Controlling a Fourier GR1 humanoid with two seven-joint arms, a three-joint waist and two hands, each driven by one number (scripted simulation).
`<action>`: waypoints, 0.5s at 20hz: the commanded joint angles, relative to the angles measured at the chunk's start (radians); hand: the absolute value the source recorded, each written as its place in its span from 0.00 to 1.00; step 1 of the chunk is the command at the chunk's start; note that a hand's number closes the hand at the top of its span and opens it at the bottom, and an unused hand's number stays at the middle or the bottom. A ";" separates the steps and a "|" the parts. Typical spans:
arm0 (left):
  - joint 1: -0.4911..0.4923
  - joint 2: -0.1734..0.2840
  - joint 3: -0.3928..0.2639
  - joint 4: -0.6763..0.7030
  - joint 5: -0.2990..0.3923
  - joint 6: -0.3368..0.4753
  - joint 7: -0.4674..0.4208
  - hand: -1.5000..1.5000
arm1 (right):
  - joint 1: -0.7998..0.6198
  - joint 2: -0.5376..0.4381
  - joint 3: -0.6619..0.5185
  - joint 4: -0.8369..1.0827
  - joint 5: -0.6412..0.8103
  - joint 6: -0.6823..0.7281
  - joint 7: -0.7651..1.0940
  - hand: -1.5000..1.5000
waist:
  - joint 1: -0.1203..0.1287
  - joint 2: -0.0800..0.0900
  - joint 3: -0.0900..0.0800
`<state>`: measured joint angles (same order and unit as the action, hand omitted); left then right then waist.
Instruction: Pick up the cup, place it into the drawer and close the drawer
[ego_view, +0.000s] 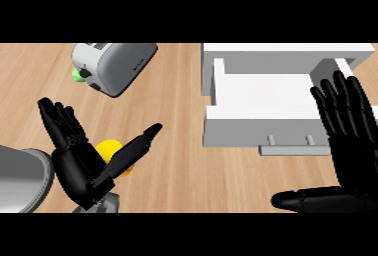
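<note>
Cup (109, 150), orientation hidden, sits behind the open left hand (74, 170).

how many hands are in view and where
2. The left hand is at lower left, open over the yellow cup. The right hand is at right, open beside the open drawer.

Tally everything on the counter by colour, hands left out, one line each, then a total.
Yellow: 1, the cup beside the left hand
Green: 1, a small object mostly hidden behind the toaster
Silver-grey: 2, the toaster and a round metal vessel at the left edge
White: 1, the open drawer
Total: 5
</note>
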<state>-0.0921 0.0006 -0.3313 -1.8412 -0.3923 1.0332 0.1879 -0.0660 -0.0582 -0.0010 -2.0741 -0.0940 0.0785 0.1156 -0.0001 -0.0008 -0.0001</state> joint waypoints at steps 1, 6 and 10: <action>0.008 -0.001 -0.056 0.058 0.002 0.122 0.011 0.00 | -0.060 -0.040 -0.050 -0.049 -0.029 -0.009 0.100 0.00 | -0.002 0.000 0.000; 0.092 -0.001 0.032 0.029 0.164 0.040 -0.124 0.00 | -0.003 0.008 -0.012 0.023 0.005 -0.008 -0.008 0.00 | 0.001 0.000 0.000; 0.206 -0.001 0.002 0.091 0.323 0.073 -0.340 0.00 | -0.009 0.016 0.013 0.040 0.031 -0.006 -0.030 0.00 | 0.002 0.001 -0.001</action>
<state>0.0319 0.0006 -0.3077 -1.7675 -0.1674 1.0632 -0.0258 -0.0843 -0.0623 -0.0155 -2.0611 -0.1014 0.0817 0.1216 0.0006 -0.0003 -0.0007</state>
